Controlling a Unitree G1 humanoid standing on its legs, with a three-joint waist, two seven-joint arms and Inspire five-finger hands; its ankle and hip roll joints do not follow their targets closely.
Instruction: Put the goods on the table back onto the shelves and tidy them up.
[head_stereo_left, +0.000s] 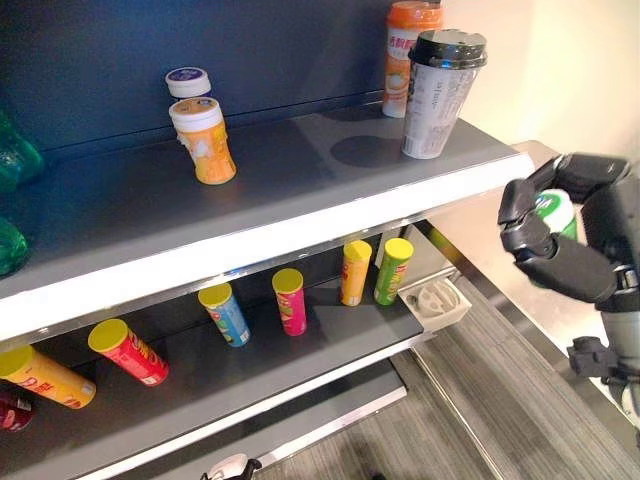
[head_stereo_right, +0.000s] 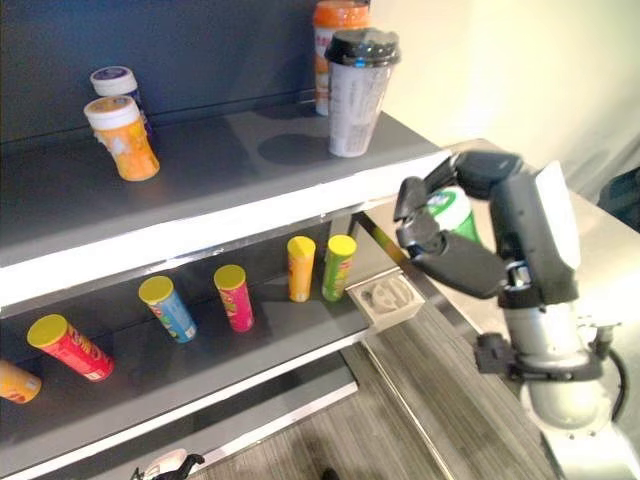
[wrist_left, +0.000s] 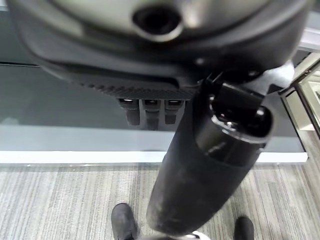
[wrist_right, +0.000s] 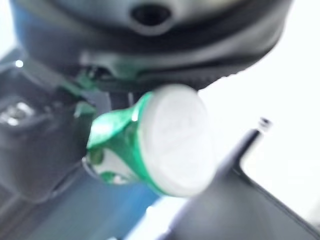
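Right robot hand (head_stereo_right: 440, 240) up beside the shelf's right end, fingers and thumb curled round a green can (head_stereo_right: 452, 212) with a white lid. Can clear of every surface, level with the gap between top shelf (head_stereo_left: 300, 215) and middle shelf (head_stereo_left: 250, 365). In the right wrist view the white lid (wrist_right: 175, 140) faces the camera, green body running back into the palm. From the head views the lid end sits uppermost, long axis roughly upright with a lean; exact angle hard to call behind the fingers.

Left robot hand (wrist_left: 150, 112) seen from its wrist, fingers (wrist_left: 146, 114) hanging short and relaxed, holding nothing, above grey floor beside a shelf edge.

On the top shelf: tall cup (head_stereo_left: 440, 95) with a black lid near the front right, upright, contents hidden. Orange jar (head_stereo_left: 408, 50) just behind it, upright. Further left, a small orange tub (head_stereo_left: 205, 140) with a white lid, standing with a slight lean, and a white-capped pot (head_stereo_left: 188, 82) behind it. Green bottles (head_stereo_left: 15, 195) at the far left edge.

On the middle shelf, a row of tubes, all yellow-lidded and shut: green tube (head_stereo_left: 392, 270) and yellow tube (head_stereo_left: 354, 272) upright side by side; pink tube (head_stereo_left: 291, 300) and blue tube (head_stereo_left: 224, 313) upright; red tube (head_stereo_left: 128, 351) and an orange tube (head_stereo_left: 42, 375) upright too, lids on top. Small white tray (head_stereo_left: 437, 300) at the shelf's right end, something round and pale in it.
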